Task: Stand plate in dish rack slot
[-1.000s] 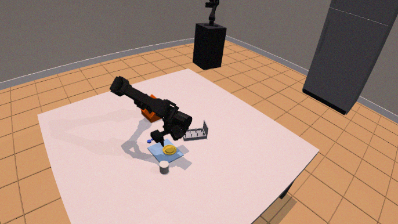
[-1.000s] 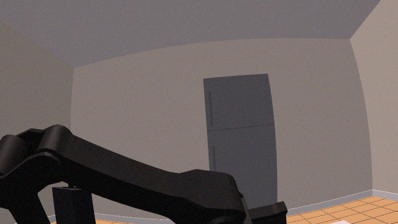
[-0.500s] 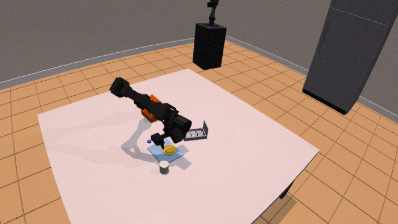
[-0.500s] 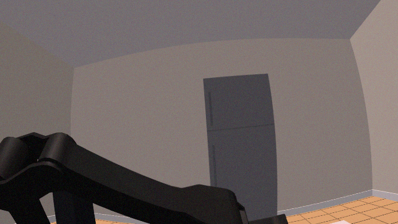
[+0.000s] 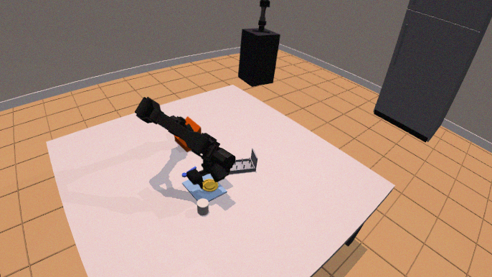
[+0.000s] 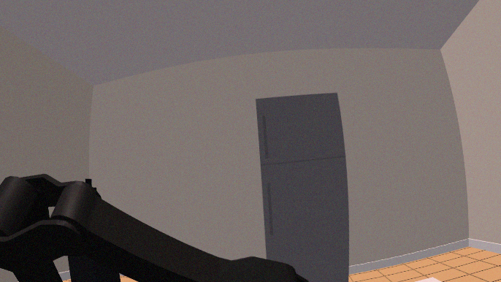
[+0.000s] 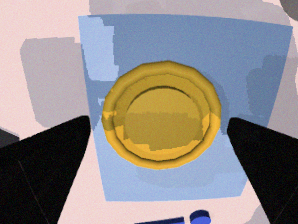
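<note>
With my black two-finger gripper (image 5: 199,182) (image 7: 161,124) spread wide and holding nothing, the round yellow plate (image 5: 210,185) (image 7: 161,115) sits between the fingertips in wrist view, gap on either side. It lies flat on the square blue mat (image 5: 218,192) (image 7: 172,187). Round rim, so no long axis to match; roughly centred sideways is what counts. Height over it: can't tell. Next, I'd say: straight down, close on the rim. Grey dish rack (image 5: 254,160) is off beside the mat, partly behind my arm.

The arm (image 5: 190,140) (image 6: 153,245) seemingly hides part of the rack (image 5: 254,160).
</note>
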